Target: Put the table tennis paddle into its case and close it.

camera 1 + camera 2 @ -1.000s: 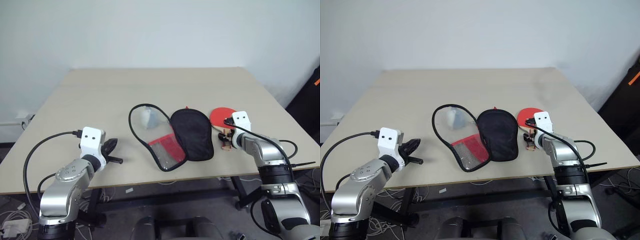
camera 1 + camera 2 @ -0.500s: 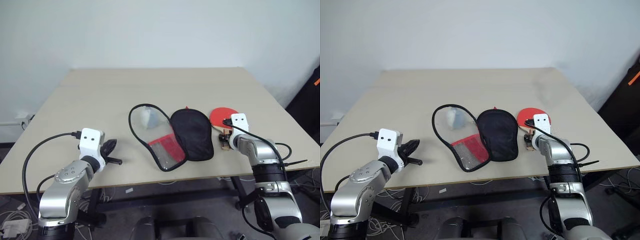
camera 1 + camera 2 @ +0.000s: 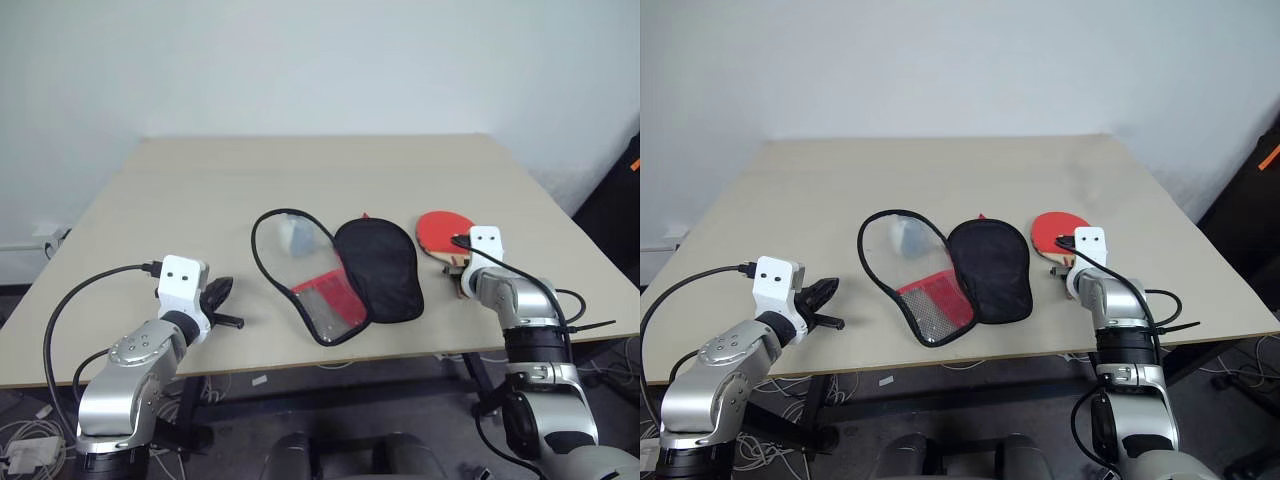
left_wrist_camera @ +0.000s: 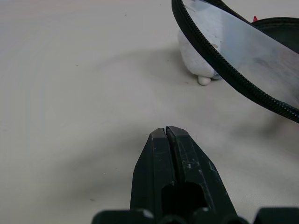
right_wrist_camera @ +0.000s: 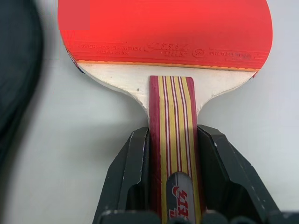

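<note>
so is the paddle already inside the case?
No. The paddle lies on the table beside the open case, its handle between the right gripper fingers.

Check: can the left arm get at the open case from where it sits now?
Probably yes. The left gripper, fingers shut, sits on bare table beside the case, whose zipper rim shows ahead of it with nothing between. The right gripper grips the paddle on the far side.

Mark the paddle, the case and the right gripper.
paddle (image 5: 163,28), right wrist view, red rubber face.
case (image 3: 378,265), left eye view, black lining.
right gripper (image 5: 174,154), right wrist view, between fingers, on the handle.
</note>
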